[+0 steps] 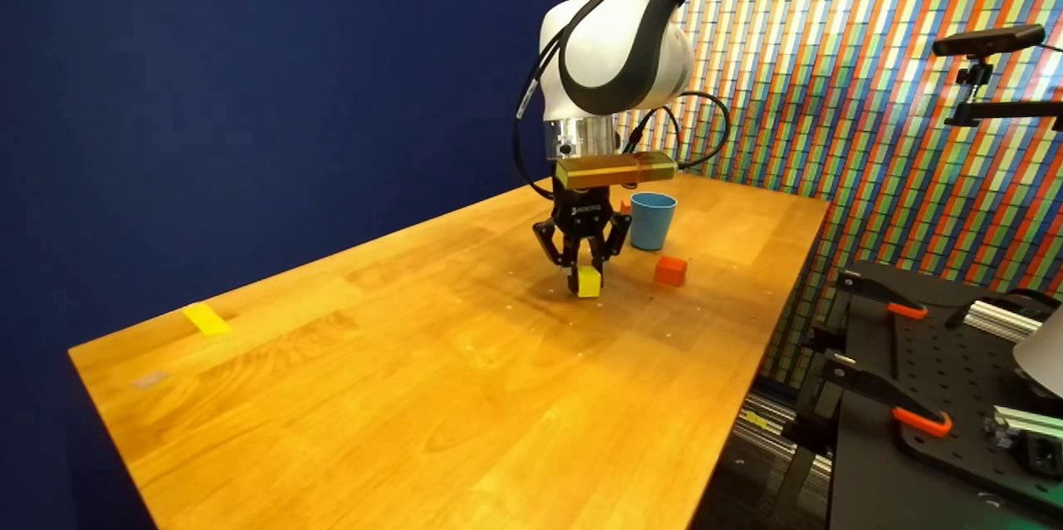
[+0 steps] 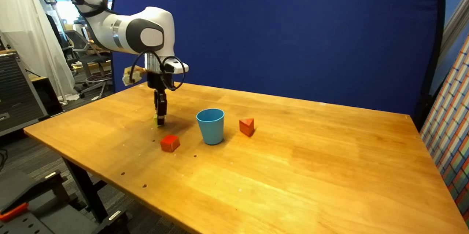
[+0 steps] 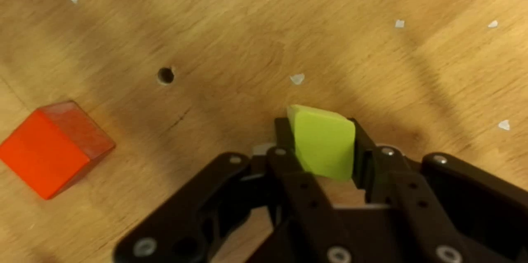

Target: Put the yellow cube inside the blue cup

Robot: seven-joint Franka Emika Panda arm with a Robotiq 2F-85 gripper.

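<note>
Cube of bright yellow (image 3: 325, 143), small, material unclear: right of centre, lower half of your wrist view. Black jointed fingers (image 3: 369, 168) of your two-finger gripper (image 1: 586, 277) flank it, one each side, spread no wider than the cube; no gap shows, so you appear to have it pinched across opposite faces. Low over the honey-coloured wooden table (image 2: 311, 175); touching it or just clear, you can't tell. Your coming move turns on the light-blue, tapered, plastic-looking cup (image 2: 211, 129), upright, mouth up: in an exterior view it stands right of your fingers and a little lower in the frame. Also in an exterior view, the cup (image 1: 653, 227) shows above and right of your fingers; the wrist view leaves it out. The yellow cube has no long axis to line up, so height should matter most: lift above the rim before you cross. Mind the red-orange cube (image 2: 170, 143) at the left edge of the wrist view, apart from your fingers and a little to one side of the straight run to the cup; a low swing could clip it. Carry and release not yet done.
</note>
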